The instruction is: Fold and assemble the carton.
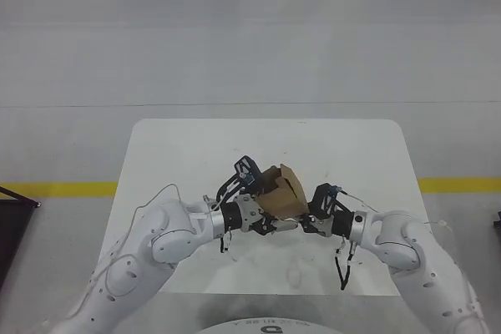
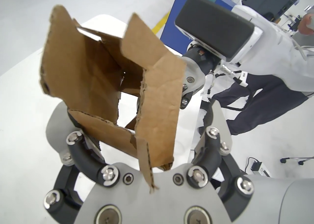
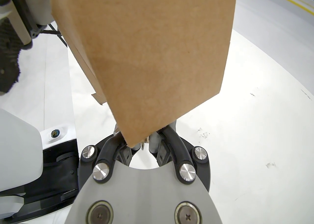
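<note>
A brown cardboard carton (image 1: 282, 197) is held up over the middle of the white table (image 1: 192, 150), partly folded, between my two grippers. In the left wrist view the carton (image 2: 98, 70) is an open tube with loose flaps spread outward. My left gripper (image 2: 136, 114) is open, its fingers (image 2: 217, 117) wide apart, and one flap hangs down between them. In the right wrist view my right gripper (image 3: 141, 140) is shut on the lower corner of a flat carton panel (image 3: 147, 38). From above, the left gripper (image 1: 261, 219) and the right gripper (image 1: 305, 222) sit on either side of the carton.
The table has rounded corners, and bare surface lies around the carton on all sides. A yellow line (image 1: 50, 189) runs across the floor behind the table. A blue partition (image 2: 176, 21) stands beyond the table's far side.
</note>
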Controlling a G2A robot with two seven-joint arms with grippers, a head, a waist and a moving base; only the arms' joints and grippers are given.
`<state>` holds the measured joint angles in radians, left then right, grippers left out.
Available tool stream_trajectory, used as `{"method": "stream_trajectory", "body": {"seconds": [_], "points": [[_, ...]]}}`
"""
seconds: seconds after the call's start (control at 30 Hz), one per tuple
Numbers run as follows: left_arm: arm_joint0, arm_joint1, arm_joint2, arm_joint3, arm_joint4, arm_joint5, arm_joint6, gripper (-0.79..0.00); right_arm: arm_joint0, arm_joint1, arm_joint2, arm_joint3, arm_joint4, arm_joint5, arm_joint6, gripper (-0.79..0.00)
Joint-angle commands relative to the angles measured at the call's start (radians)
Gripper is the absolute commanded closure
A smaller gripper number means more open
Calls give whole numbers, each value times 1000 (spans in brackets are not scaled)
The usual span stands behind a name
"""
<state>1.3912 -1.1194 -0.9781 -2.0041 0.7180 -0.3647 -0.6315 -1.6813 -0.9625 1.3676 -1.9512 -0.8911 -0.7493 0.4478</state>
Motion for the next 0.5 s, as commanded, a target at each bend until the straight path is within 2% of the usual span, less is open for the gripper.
{"method": "stream_trajectory", "body": {"seconds": [0.0,0.17,0.3,0.47], "points": [[0,1,-9,-1,1,3,3,-785,1,1,1,1,-3,-1,-5,0],[22,10,-66,-32,42,44,30,-785,-13,3,14,14,17,12,-27,0],[59,19,-105,-82,102,69,42,-785,-18,6,27,13,29,41,8,0],[98,24,-154,-112,43,81,74,-785,-25,8,29,-5,38,111,63,0]]}}
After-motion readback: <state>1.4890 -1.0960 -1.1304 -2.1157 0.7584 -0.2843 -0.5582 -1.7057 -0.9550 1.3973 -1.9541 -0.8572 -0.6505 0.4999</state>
